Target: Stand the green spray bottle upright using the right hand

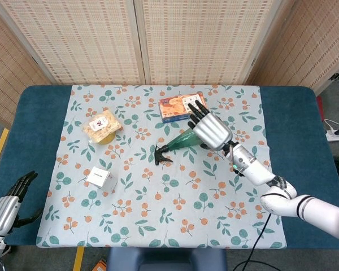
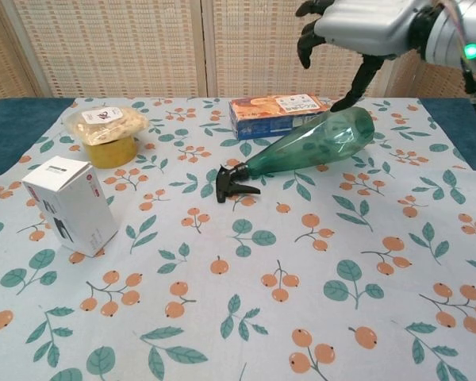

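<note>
The green spray bottle (image 2: 313, 143) lies on its side on the floral cloth, black nozzle (image 2: 232, 182) pointing left, wide base to the right. In the head view only its neck end (image 1: 178, 141) shows under my right hand (image 1: 210, 127). That hand (image 2: 357, 28) hovers above the bottle's wide end, fingers spread, holding nothing and not touching it. My left hand (image 1: 10, 200) hangs open off the table's front left corner.
An orange snack box (image 2: 276, 113) lies just behind the bottle. A yellow cup of snacks (image 2: 106, 132) stands at the back left, a white carton (image 2: 70, 204) at the left front. The floral cloth (image 2: 246, 317) covers the blue table (image 1: 37, 130).
</note>
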`<action>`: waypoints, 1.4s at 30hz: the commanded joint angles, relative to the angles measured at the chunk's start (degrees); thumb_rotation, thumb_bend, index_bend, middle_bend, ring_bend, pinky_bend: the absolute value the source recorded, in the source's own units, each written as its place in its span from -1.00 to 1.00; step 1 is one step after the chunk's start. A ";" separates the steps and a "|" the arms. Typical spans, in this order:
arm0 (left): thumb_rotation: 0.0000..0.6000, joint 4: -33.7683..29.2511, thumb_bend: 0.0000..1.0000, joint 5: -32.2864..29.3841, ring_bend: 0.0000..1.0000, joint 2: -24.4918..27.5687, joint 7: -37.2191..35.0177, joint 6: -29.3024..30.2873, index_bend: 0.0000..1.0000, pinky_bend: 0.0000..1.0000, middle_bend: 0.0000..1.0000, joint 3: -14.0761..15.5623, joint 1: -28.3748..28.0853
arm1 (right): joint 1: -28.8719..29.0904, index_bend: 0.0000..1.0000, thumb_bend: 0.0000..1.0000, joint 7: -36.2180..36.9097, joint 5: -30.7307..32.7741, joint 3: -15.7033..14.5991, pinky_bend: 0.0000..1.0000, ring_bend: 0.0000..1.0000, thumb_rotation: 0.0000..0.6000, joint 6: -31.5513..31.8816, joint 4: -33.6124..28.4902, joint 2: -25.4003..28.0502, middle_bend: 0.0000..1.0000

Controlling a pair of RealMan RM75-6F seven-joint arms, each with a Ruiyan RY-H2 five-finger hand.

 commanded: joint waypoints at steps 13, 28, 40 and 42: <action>1.00 -0.30 -0.43 0.33 -1.00 0.62 -3.18 -0.44 -1.00 -0.69 -1.00 0.25 -0.37 | 9.07 -0.31 -1.00 -8.51 5.87 -2.22 -0.81 -0.92 1.00 -8.96 13.74 -13.66 -0.43; 1.00 -0.28 -0.43 0.37 -1.00 1.09 -5.21 -0.92 -1.00 -0.69 -1.00 0.33 -0.75 | 12.40 -0.44 -1.00 -9.87 12.53 -2.38 -1.00 -0.93 1.00 -12.51 27.23 -24.30 -0.43; 1.00 -0.56 -0.43 0.70 -1.00 1.27 -5.38 -0.89 -1.00 -0.69 -1.00 0.59 -0.82 | 13.76 -0.43 -1.00 -7.08 12.74 -4.12 -1.00 -0.93 1.00 -12.67 35.38 -30.01 -0.43; 1.00 -0.60 -0.43 0.65 -1.00 1.34 -5.45 -0.99 -1.00 -0.69 -1.00 0.65 -0.83 | 13.90 -0.41 -1.00 -6.63 12.58 -4.38 -1.00 -0.93 1.00 -12.64 36.25 -30.43 -0.43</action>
